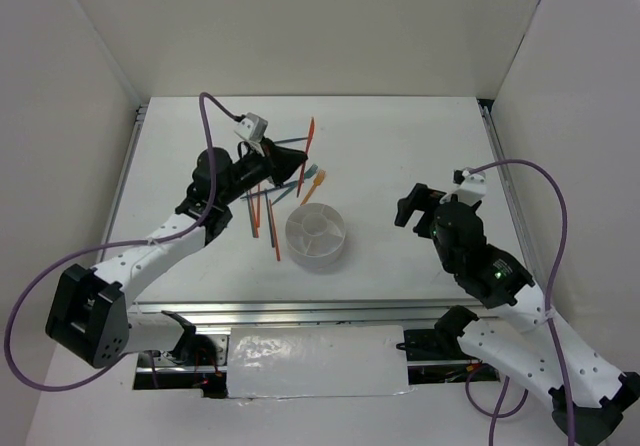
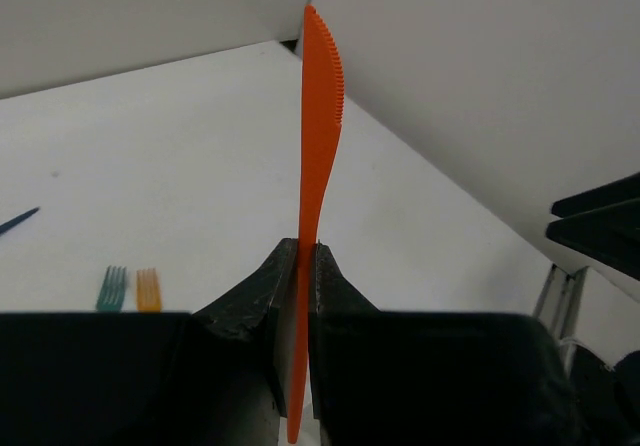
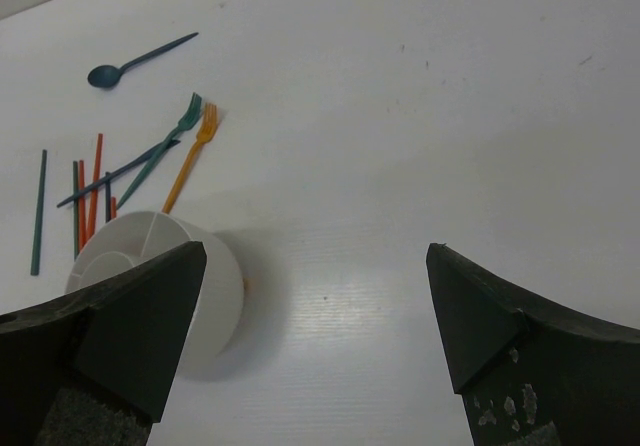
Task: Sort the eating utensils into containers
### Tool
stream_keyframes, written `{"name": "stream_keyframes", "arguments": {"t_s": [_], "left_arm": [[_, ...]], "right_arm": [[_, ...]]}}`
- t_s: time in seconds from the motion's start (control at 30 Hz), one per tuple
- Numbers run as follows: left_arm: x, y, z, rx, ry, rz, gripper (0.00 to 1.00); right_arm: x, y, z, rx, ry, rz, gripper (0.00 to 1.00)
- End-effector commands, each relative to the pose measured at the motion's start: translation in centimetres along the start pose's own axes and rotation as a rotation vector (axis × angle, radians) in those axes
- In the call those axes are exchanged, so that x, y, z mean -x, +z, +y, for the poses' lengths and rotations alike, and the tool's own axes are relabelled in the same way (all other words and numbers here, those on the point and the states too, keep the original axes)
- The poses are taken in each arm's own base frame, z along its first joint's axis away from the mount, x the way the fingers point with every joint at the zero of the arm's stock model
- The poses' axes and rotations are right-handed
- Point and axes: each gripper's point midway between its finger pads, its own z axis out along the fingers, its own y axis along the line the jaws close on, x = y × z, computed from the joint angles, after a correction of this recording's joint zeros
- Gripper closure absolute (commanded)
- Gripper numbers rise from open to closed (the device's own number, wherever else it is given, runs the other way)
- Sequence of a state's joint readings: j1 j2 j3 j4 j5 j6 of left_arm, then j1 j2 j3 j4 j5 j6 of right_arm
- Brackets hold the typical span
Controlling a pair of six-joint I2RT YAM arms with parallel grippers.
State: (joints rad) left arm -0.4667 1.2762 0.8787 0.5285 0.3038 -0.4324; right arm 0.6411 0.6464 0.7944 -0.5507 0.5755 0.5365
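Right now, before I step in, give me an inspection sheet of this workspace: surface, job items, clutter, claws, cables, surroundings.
Surface: white table, no spills seen.
Job's things: white holder mid-table, no utensil seen inside it. The teal fork, orange fork, blue spoon and chopsticks lie loose beyond and left of it. The orange knife is held.
Clutter: nothing seen.
Claws: left claw shut on the orange knife. Right claw open and empty, over bare table beside the holder.
Cables: purple cables loop off both arms.
Surroundings: white walls on three sides.
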Motion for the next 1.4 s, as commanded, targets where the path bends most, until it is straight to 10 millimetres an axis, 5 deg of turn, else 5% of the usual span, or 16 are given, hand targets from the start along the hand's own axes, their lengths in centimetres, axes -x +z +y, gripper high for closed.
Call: {"name": "stream_keyframes", "arguments": {"t_s": [0.0,0.43,0.93,1.37], "left_arm": [[2.6,0.6,-4.4,-0.250,0.067,-0.128,1.00],[-0.5,2.9,-7.1,-0.391,0.092,-0.142,1.00],[-6.3,6.0,-5.6,-0.390,0.079,-0.117,1.00],[-10.0,5.9,-4.6,-0.388,0.024,-0.076,1.00]], "right_arm": [[0.0,0.2,-1.1,-0.057,0.002,-0.013,0.00],[-0.2,0.5,-1.0,-0.054,-0.002,-0.013,0.00],[-0.7,0.8,-1.5,-0.076,-0.017,0.004,0.00],[-0.6,1.1,-1.5,-0.083,-0.026,0.004,0.00]]}}
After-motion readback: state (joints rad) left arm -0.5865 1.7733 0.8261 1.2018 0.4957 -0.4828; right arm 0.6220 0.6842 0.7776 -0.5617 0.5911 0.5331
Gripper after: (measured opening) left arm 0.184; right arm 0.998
